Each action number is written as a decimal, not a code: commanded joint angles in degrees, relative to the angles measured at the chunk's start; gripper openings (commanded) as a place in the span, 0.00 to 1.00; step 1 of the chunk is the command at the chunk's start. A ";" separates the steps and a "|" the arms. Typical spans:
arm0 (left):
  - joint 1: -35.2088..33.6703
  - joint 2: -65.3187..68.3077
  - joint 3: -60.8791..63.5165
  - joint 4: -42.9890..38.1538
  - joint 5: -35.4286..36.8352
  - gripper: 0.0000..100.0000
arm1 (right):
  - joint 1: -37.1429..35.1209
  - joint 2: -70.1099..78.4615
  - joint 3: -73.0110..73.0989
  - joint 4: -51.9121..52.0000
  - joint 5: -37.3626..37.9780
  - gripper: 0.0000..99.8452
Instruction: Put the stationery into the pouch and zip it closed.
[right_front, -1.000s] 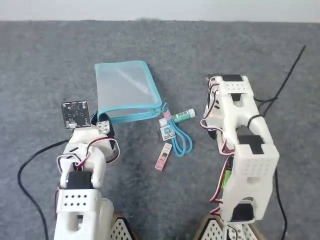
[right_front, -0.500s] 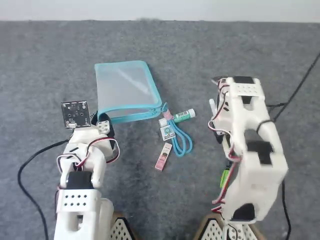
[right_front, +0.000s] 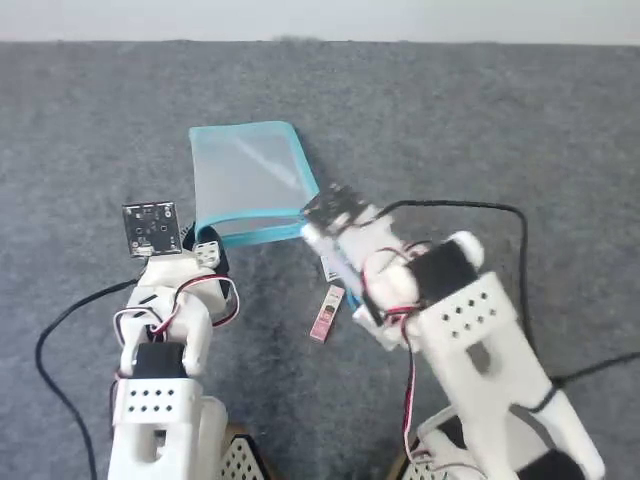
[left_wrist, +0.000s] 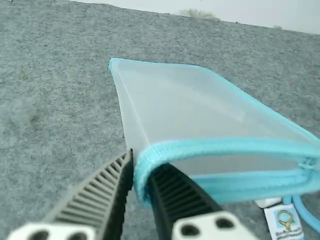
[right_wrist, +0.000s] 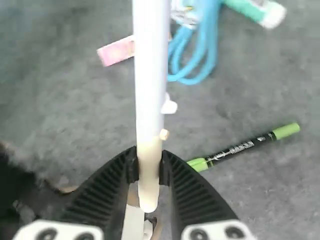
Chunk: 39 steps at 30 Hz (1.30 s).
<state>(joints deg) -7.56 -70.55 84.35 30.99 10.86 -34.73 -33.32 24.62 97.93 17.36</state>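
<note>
The translucent pouch (right_front: 245, 180) with a teal zip edge rests its far end on the grey carpet, its near edge held up. My left gripper (left_wrist: 137, 170) is shut on the near corner of the pouch (left_wrist: 200, 115), by its open zip edge. My right gripper (right_wrist: 148, 160) is shut on a white pen (right_wrist: 150, 75), which points out over the stationery. Below the pen lie a pink eraser (right_wrist: 116, 50), a blue cord (right_wrist: 200, 45), a green glue stick (right_wrist: 255, 9) and a green-capped black marker (right_wrist: 245, 147). In the high view the right arm (right_front: 440, 290) covers most of these; the pink eraser (right_front: 325, 312) shows beside it.
Grey carpet (right_front: 520, 130) covers the whole table. A black cable (right_front: 470, 207) loops from the right arm across the right side. A white tag (left_wrist: 285, 222) lies by the pouch's zip end.
The right arm has swung from the right side leftward over the stationery, toward the pouch's zip end, and now covers the cord and glue stick. The left arm has not moved.
</note>
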 joint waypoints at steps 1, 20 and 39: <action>0.53 -0.09 -1.71 -2.02 0.70 0.01 | -4.35 3.38 -5.89 3.03 0.62 0.01; 0.53 -0.18 -1.27 -2.11 0.70 0.01 | -2.24 40.75 -35.43 4.88 -0.70 0.01; 0.53 -0.18 -1.19 -2.11 0.62 0.01 | -4.09 60.70 -74.46 4.79 -5.19 0.03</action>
<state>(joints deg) -7.38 -70.55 84.35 30.99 10.86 -38.33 27.43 -40.53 100.66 13.67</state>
